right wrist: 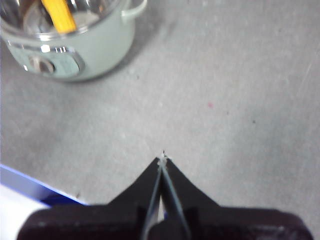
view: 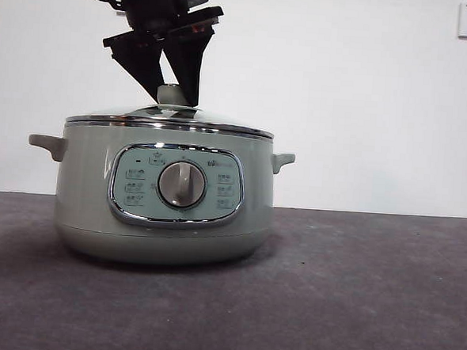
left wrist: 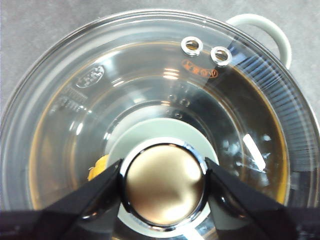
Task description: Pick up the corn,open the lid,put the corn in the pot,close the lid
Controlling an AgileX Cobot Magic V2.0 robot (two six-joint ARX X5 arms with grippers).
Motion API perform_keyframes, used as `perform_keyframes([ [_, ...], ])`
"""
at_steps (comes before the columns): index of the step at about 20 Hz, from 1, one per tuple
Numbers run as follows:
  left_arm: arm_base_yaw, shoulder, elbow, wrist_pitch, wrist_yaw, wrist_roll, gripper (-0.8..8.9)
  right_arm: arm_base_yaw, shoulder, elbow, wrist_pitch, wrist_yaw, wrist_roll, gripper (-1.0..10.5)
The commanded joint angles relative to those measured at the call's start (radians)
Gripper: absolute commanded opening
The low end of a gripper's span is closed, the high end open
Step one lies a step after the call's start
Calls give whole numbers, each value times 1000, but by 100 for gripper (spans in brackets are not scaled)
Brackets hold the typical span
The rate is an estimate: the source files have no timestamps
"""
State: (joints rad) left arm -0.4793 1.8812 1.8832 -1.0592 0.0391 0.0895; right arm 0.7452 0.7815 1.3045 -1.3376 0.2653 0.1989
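Left gripper [view: 173, 92]: its two black jaws are flanking the pale green knob [left wrist: 163, 186], pressing on either side of its metal cap as far as the wrist view shows, so it is gripping the lid [view: 170, 120].
Lid: it is sitting level on the pot [view: 165, 195], rim to rim, with no gap showing in the front view.
Corn [right wrist: 59, 15]: it is lying inside the pot, showing yellow through the glass.
Right gripper [right wrist: 163, 162]: it is waiting well apart from the pot, over bare table [right wrist: 225, 100], jaws pinched together and holding nothing.
Progress: the corn is looking stowed and the lid is looking seated; what is remaining, by my judgement, is only letting go of the knob and lifting clear.
Count: one pot, one lid, one corn, two grippers.
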Motion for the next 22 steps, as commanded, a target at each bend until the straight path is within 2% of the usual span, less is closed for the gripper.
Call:
perform_keyframes([
  [1,1,21,-14,3,-13,10,-8,2,-1,-9,6,4,11,-11],
  [3,0,21,-14,3,-9,8,21,2,-1,-9,6,4,11,-11],
  [4,0,21,-14,8,-5,7,143,2,-1,-9,6,4,11,-11],
  [6,1,21,-14,14,-5,-7,487,2,0,-9,9,4,11,-11],
  [7,1,21,-14,17,-5,-8,580,2,0,-9,11,4,11,-11],
  [8,1,21,-14,20,-5,-7,605,2,0,-9,14,4,11,-11],
  [14,1,-3,-14,29,45,-11,603,2,0,-9,60,4,7,-11],
  [20,0,-189,-14,-40,43,-10,591,2,1,-9,62,5,7,-11],
  [21,0,-237,-14,-79,43,-11,528,2,1,-9,61,6,7,-11],
  [22,0,-277,-14,-111,43,-10,411,2,1,-9,62,23,8,-11],
])
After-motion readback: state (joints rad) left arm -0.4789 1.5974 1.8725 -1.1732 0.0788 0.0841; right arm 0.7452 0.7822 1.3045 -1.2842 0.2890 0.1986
